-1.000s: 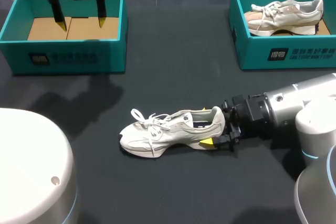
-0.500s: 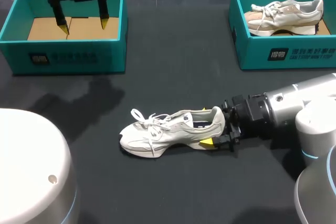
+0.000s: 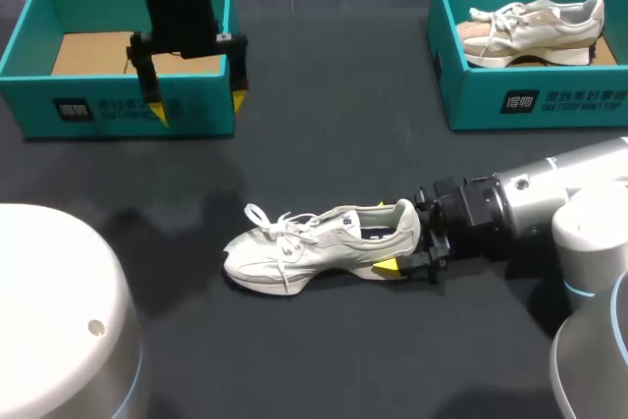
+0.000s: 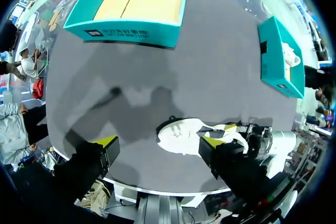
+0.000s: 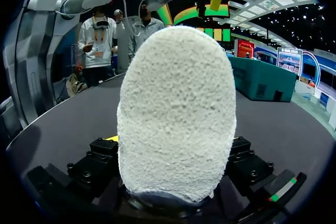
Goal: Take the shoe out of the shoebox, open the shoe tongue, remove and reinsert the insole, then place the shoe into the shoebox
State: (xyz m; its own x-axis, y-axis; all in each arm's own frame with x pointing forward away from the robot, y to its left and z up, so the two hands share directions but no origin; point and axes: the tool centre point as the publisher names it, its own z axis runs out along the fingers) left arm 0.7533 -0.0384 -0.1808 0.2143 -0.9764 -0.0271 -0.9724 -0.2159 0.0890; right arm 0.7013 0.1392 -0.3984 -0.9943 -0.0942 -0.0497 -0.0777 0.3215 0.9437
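Dark tabletop (image 3: 324,360) all round, and the shoe (image 3: 314,242) stands on it, out of its box, toe pointing away from the right gripper (image 3: 385,236). That gripper looks pinched on the heel, one yellow tip on either side. Well beyond the shoe's toe, the left gripper (image 3: 196,105) hangs wide open and empty over the front wall of the empty shoebox (image 3: 29,105). If the heel hold is shallow, tugging the tongue could twist the shoe loose.
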